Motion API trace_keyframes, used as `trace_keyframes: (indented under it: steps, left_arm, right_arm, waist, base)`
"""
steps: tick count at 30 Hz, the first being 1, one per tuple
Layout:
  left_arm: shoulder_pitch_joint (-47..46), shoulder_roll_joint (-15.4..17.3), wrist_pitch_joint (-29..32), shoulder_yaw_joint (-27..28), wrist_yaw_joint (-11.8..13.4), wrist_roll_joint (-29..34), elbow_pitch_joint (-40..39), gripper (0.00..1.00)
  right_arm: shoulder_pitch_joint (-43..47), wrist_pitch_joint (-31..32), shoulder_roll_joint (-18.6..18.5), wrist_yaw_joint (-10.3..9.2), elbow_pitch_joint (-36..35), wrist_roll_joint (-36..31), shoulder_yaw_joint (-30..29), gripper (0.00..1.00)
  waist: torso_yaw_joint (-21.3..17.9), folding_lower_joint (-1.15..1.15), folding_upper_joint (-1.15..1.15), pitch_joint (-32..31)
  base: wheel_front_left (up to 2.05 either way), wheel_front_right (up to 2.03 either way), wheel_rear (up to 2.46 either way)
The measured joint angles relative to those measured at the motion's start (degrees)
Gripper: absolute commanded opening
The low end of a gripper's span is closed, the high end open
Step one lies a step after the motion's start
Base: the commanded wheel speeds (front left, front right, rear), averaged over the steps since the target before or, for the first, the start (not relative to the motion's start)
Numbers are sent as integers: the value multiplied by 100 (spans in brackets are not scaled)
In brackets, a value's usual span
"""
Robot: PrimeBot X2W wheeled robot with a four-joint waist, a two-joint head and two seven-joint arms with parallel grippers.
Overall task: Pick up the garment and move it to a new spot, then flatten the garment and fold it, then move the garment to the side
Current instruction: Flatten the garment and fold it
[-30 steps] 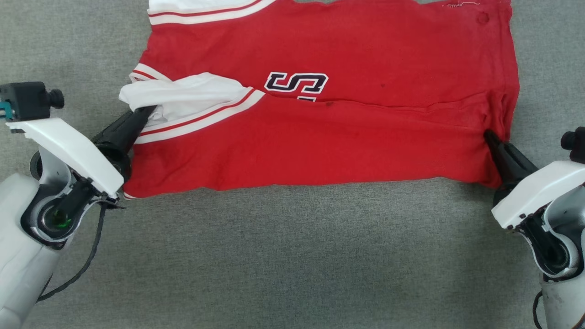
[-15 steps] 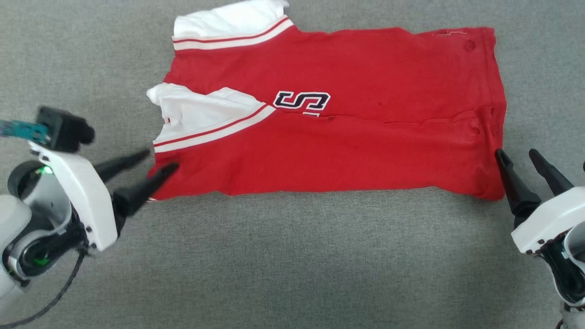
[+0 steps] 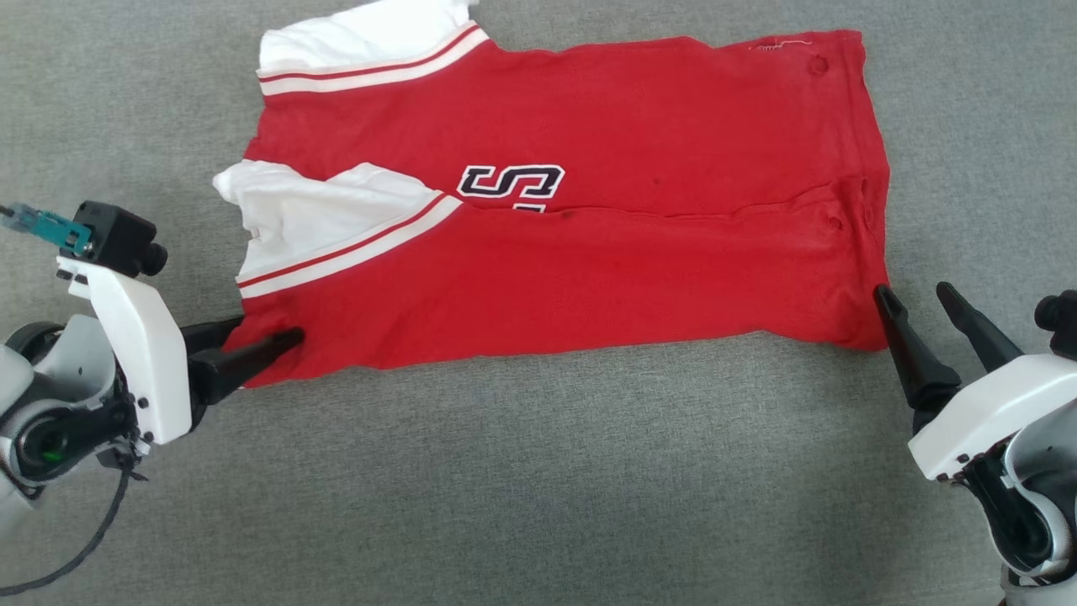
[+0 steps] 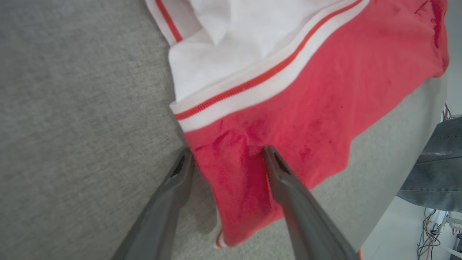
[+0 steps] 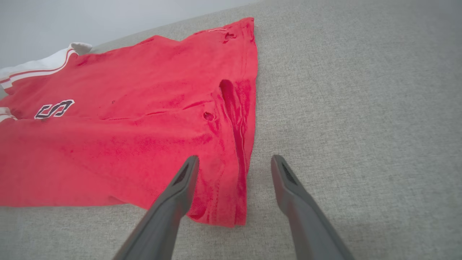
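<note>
Dark fingers of my left claw (image 3: pixel 269 328) stand wide apart and grip nothing, straddling the near left corner of the shirt (image 3: pixel 589 269), one finger over the red fabric. My right claw (image 3: pixel 911 290) is equally wide and empty at the near right corner. The shirt lies folded flat on grey cloth (image 3: pixel 538 471), with a white sleeve on top at the left.

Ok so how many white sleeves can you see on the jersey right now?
2. The far sleeve sticks out at the far left corner of the garment; the near sleeve lies folded over its red body on the left. None seems hidden.
</note>
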Motion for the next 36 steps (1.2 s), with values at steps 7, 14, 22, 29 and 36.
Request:
trace_keyframes:
  steps: [7,14,22,29,36]
  left_arm:
    - [-90,-18,123,-44,8,-109,-4,0]
    - [-144,-143,8,-119,8,-85,-180,0]
    - [-258,-303,-182,-208,8,-58,-308,0]
    - [-230,-402,-471,-325,8,-62,-360,0]
    - [187,-10,-838,-460,8,-108,-932,0]
  right_arm:
    - [-101,346,-190,0,33,-33,111,100]
    - [-388,1394,-635,0,216,65,411,100]
    - [-954,2386,-855,-2,616,265,567,50]
    - [-1004,2356,-857,-1,679,325,604,0]
    - [-580,2373,-1018,-1,430,393,661,0]
  waist:
    - [-21,0,0,60]
    - [117,0,0,98]
    - [358,0,0,232]
    - [492,0,0,145]
    - [513,0,0,-115]
  base:
    - [0,0,0]
    - [0,0,0]
    - [0,0,0]
    - [0,0,0]
    - [0,0,0]
